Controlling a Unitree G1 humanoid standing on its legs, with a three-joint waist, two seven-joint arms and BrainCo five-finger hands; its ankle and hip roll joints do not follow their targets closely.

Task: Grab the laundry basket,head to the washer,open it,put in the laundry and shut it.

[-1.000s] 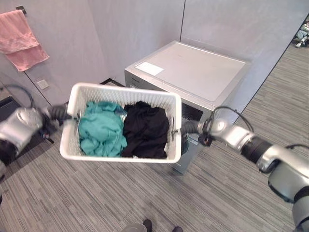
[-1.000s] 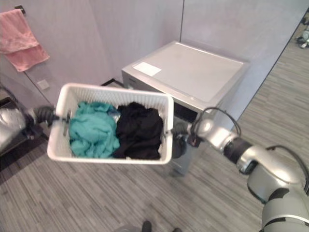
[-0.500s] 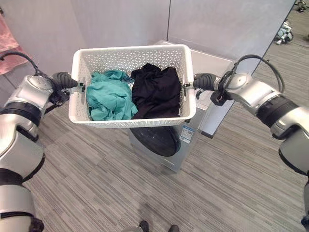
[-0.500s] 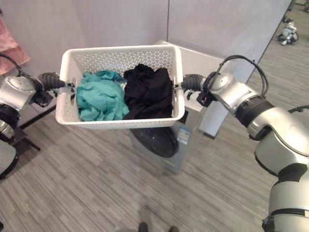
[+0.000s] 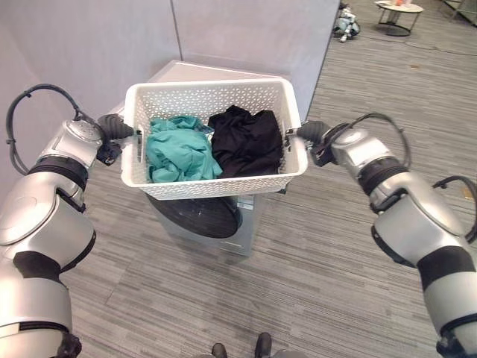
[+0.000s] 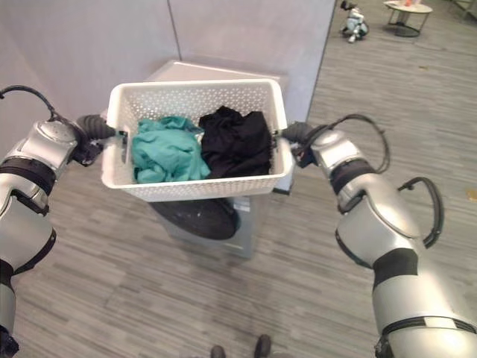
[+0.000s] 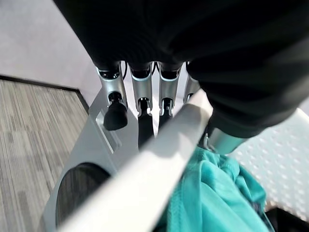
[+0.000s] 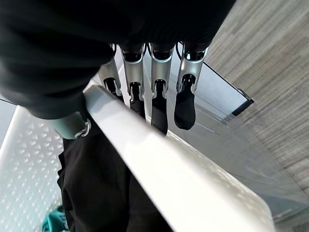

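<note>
A: Basket position?

B: White perforated laundry basket (image 5: 216,168) held up off the floor, directly above the front of the washer (image 5: 209,224). It hangs between both arms, roughly level.

A: Left robot hand?

B: Left robot hand (image 5: 118,127) at the basket's left end. In the left wrist view its fingers (image 7: 140,92) curl over the white rim bar, thumb on the other side. Clamped on the basket.

A: Right side?

B: Same. Right robot hand (image 5: 313,133) at the right end; right wrist view shows dark-tipped fingers (image 8: 157,96) hooked over the rim, thumb under it. Gripping the basket.

A: Contents?

B: Two bundles. Teal garment (image 5: 179,153) in the left half, black garment (image 5: 250,142) in the right half, touching in the middle. Both sit below the rim, the black one heaped slightly higher.

A: Washer state?

B: Grey front-loader, flat pale top (image 5: 197,73) partly hidden behind the basket. Round dark door (image 5: 195,216) visible under the basket, appears closed. Machine stands against a grey wall panel (image 5: 246,33) on striped grey floor (image 5: 313,283).

A: Anything else?

B: A small round table (image 5: 399,15) far back on the right, well apart from the washer.
</note>
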